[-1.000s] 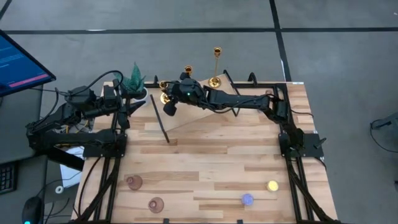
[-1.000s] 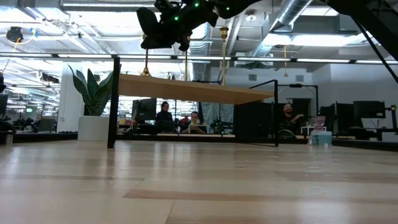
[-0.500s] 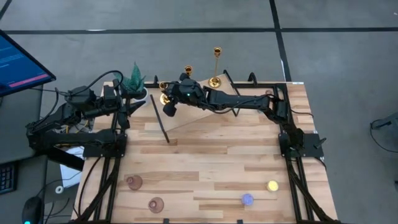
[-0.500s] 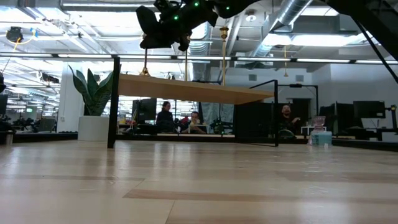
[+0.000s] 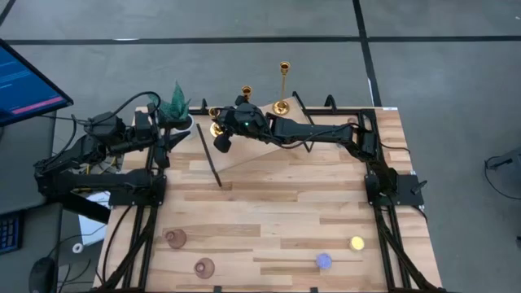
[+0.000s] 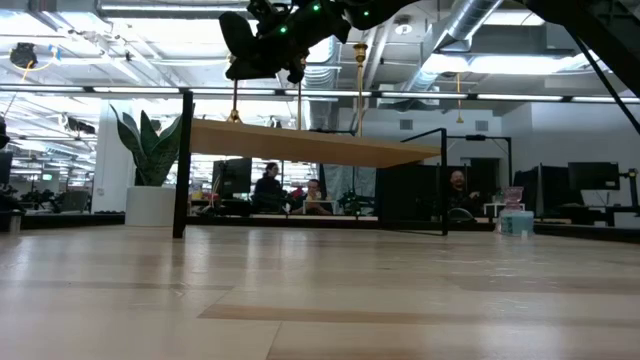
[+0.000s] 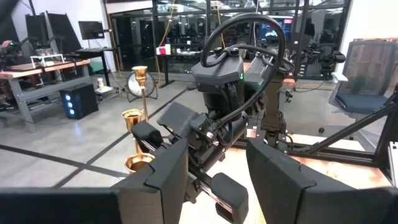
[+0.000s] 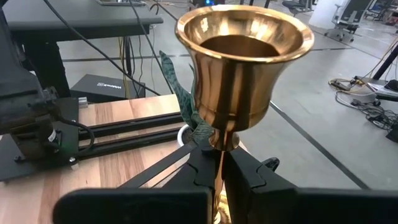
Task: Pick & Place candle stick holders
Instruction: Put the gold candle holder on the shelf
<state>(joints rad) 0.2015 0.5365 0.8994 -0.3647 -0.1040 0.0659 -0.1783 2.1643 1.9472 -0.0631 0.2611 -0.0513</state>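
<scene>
Candlestick (image 8: 242, 68) stem sits clamped in my right gripper (image 8: 219, 163) at the table's (image 5: 277, 203) far edge; my left gripper (image 7: 217, 168) waits partly open, holding nothing, beside the plant (image 5: 174, 104).

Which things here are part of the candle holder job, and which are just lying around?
Job: three gold candlesticks, the short one gripped at its stem by the right gripper, the mid one, the tall one; two pink holders.
Lying about: green plant, yellow light, blue light. Left gripper waits, open.
</scene>
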